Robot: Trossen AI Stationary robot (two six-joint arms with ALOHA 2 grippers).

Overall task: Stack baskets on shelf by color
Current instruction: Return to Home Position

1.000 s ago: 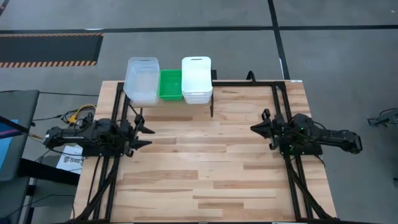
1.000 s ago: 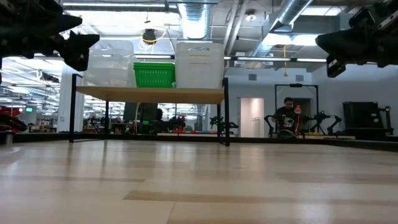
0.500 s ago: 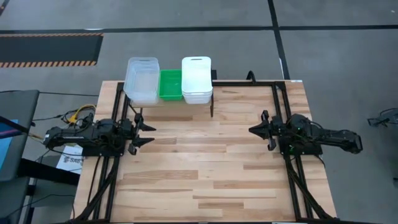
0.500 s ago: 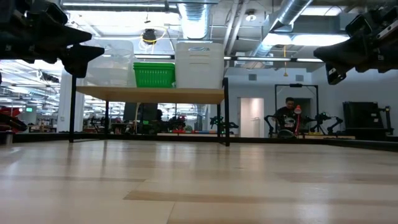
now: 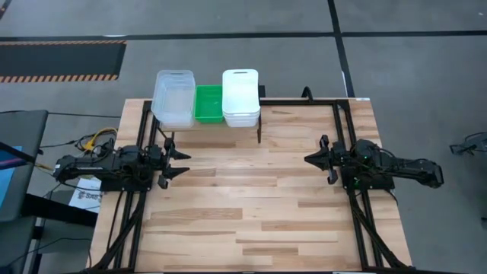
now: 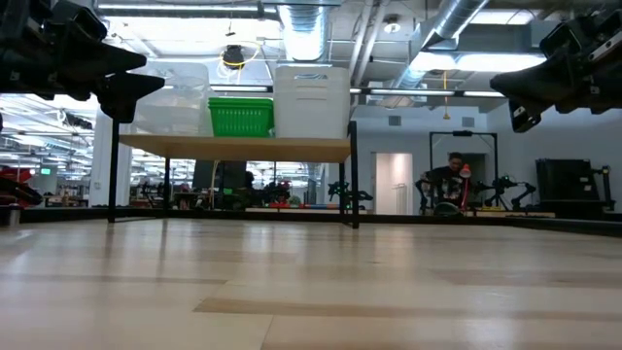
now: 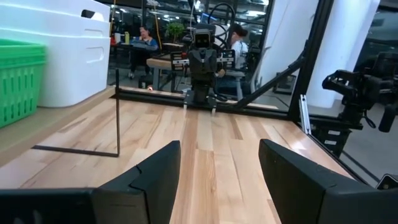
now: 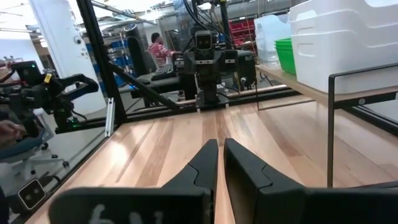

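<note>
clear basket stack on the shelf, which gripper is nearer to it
Left. The left gripper sits close in front of the clear basket stack at the shelf's left end; the right gripper is across the table, off past the shelf's right end.

Left arm: lying low and level on its own side, pointing toward the right arm; left gripper [image 5: 181,163] empty, fingers [image 7: 158,177] about half open. Right arm: mirrored opposite, low and level; right gripper [image 5: 310,159] empty, fingers [image 8: 205,163] pressed nearly together
</note>
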